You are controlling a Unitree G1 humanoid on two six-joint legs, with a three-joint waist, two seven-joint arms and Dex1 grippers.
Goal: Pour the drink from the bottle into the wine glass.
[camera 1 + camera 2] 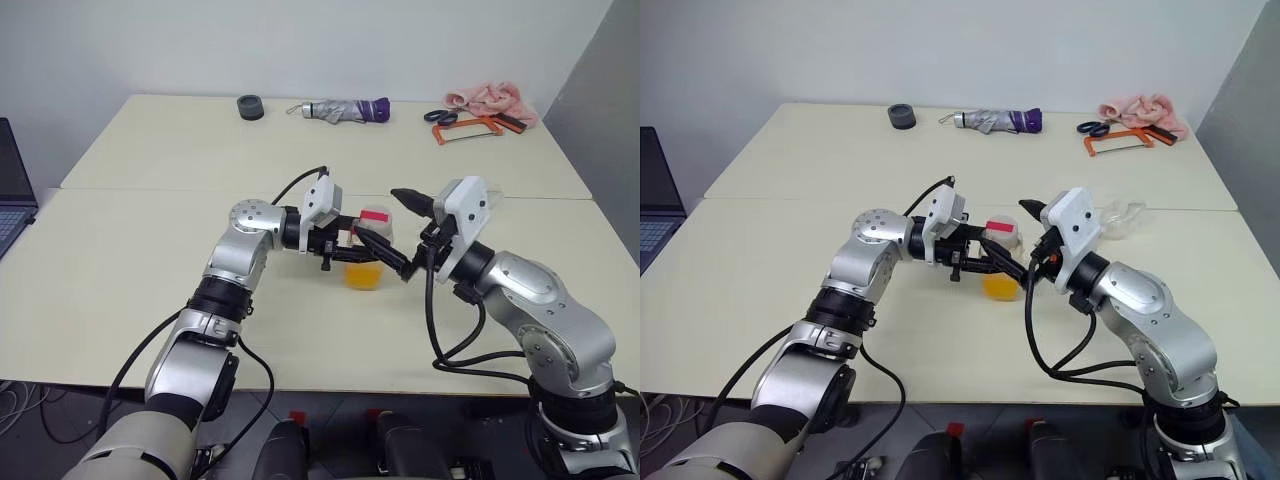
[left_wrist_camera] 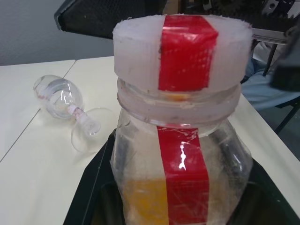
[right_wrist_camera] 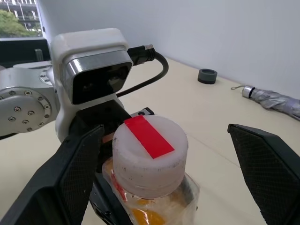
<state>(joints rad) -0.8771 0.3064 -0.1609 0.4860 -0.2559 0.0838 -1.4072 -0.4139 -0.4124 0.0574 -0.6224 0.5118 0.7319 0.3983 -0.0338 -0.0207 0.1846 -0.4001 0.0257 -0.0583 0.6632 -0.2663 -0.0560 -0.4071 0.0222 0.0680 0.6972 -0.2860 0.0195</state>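
Between both arms — bottle (image 1: pixel 368 250) upright, cap-up

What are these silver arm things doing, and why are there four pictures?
They are a robot's two arms. Two pictures come from cameras in its head, looking down at a pale table. The other two come from small cameras on its wrists, looking along the black fingers.

The left pincer is shut on a small clear bottle with orange drink in the bottom. The bottle's cap is whitish with a red strip, and it is still on. The right pincer is open, with one finger on each side of the cap, not touching it.

A wine glass lies on its side on the table, behind the right arm. Far back are a folded umbrella, a dark round thing, scissors, an orange saw and a pink cloth.
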